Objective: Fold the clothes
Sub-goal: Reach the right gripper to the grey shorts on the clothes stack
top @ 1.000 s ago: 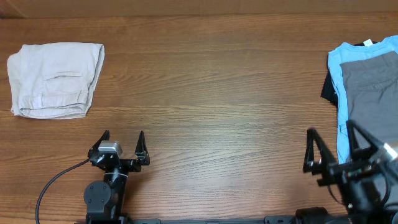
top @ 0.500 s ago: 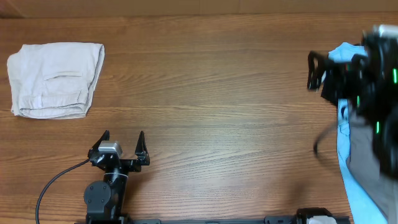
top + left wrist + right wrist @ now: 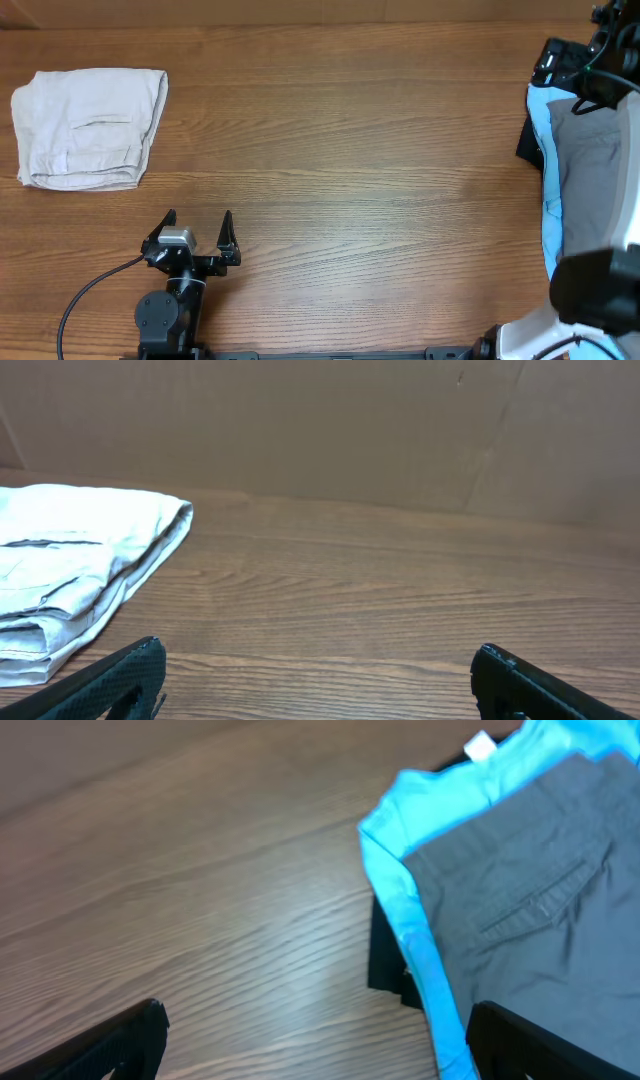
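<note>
- One pair of dark-grey shorts (image 3: 597,170) is seen at the table's (image 3: 350,150) right edge, laid flat, and is cut off by the edge of the overhead view.
- One slit pocket (image 3: 535,900) is shown on the shorts in the right wrist view.
- The shorts are spread on top of one light-blue T-shirt (image 3: 546,215). A blue border is left showing along the shorts' side that faces the table's middle and along their far side.
- One white tag (image 3: 481,744) is seen at the T-shirt's far end.
- One small black piece of cloth (image 3: 527,146) is tucked under the T-shirt's edge on the side toward the table's middle. What it is cannot be told.
- The right gripper (image 3: 315,1025) is held above the table's far right corner, over the far end of the T-shirt. Its two fingers are spread wide and nothing is gripped between them.
- The left gripper (image 3: 199,218) is parked at the table's near edge, left of the middle. Its two fingers are likewise parted wide, with nothing held.
- One black cable (image 3: 90,285) is trailed from the left arm toward the table's near left corner.
- One pale beige garment (image 3: 90,125) is laid folded at the table's far left corner, well apart from both grippers.
- In all, four pieces of cloth and two grippers are counted.
</note>
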{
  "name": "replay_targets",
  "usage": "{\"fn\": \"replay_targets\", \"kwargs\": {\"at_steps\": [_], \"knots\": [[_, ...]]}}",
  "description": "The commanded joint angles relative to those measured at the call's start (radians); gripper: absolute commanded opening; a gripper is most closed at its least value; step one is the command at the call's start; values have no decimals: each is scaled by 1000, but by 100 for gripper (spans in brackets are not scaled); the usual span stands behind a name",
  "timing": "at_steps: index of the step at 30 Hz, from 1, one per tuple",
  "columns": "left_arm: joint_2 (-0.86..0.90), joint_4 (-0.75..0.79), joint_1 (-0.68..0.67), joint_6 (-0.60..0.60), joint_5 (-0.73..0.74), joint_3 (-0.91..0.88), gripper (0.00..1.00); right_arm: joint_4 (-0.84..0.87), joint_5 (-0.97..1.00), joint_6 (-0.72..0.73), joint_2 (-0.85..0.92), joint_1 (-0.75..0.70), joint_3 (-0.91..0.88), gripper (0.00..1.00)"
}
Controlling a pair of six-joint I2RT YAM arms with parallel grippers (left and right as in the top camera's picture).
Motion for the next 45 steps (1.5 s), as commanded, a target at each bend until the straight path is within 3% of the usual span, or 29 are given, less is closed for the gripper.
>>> {"fn": "replay_targets", "kwargs": {"at_steps": [1,6,10,11,32,45], "knots": [[-11,3,-4,-3,-6,-6,100,9,14,-8,16,-25,29,100],[-11,3,-4,-3,-7,-6,100,21,125,-7,29,-59,19,98],[-11,3,-4,-3,-7,-6,100,61,174,-7,33,-89,-16,72],[-11,3,-4,-3,-7,-6,100,73,173,-7,34,-96,-29,71],[-11,3,-4,-3,-7,-6,100,620,178,-8,80,-121,-512,68],[-11,3,-4,-3,-7,-6,100,684,202,-7,241,-122,-537,68]]}}
